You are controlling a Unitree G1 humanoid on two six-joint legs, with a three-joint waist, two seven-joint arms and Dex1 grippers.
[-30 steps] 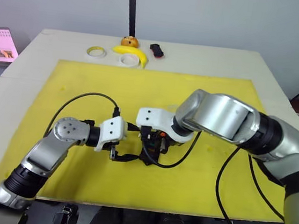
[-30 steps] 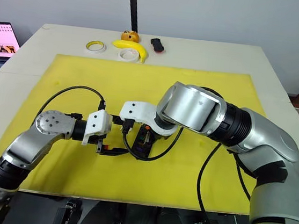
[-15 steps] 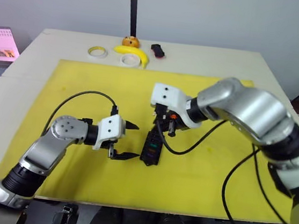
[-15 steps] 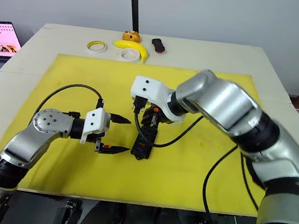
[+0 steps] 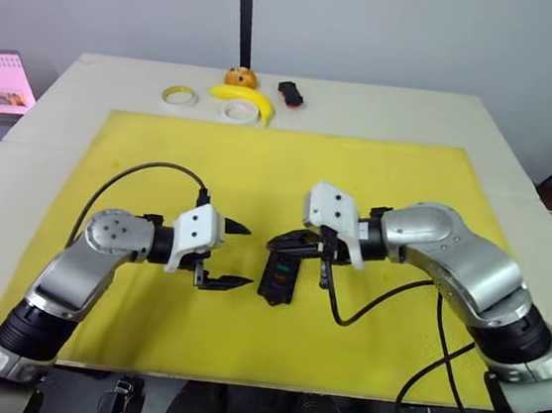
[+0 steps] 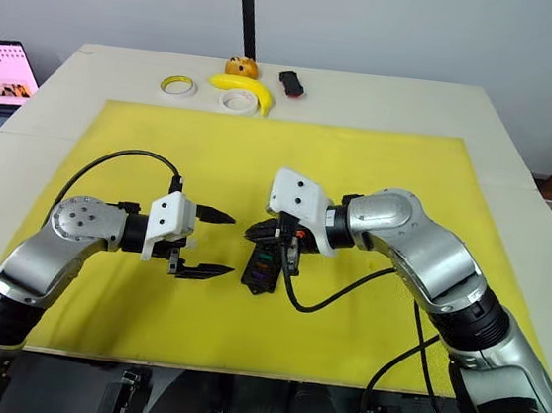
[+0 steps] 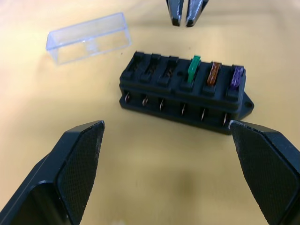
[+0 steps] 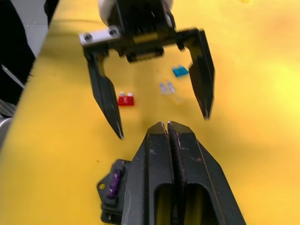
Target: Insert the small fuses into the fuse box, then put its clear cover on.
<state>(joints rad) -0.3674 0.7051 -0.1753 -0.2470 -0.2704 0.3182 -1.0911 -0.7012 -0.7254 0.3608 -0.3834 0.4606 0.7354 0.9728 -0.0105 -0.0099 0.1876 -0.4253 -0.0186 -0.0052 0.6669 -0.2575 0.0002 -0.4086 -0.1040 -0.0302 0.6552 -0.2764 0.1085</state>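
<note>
Your right gripper [image 5: 280, 240] has pulled back off the fuse box [image 5: 279, 278] and is now hovering just above it, fingers pressed together, holding nothing. The box is lying mid-frame on the yellow mat [image 5: 410, 172] with green, orange and purple fuses seated. Your left gripper [image 5: 240, 256] is gaping wide, empty, beside it. The clear cover [image 7: 88, 37] is lying nearby.

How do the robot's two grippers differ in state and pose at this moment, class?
The left gripper has its jaws spread wide apart, while the right gripper has its jaws pressed shut with nothing between them. The left gripper sits to the left side of the fuse box; the right gripper's tips hover above the box's far end. Both have black fingers, are empty, and point toward each other over the yellow mat.
</note>
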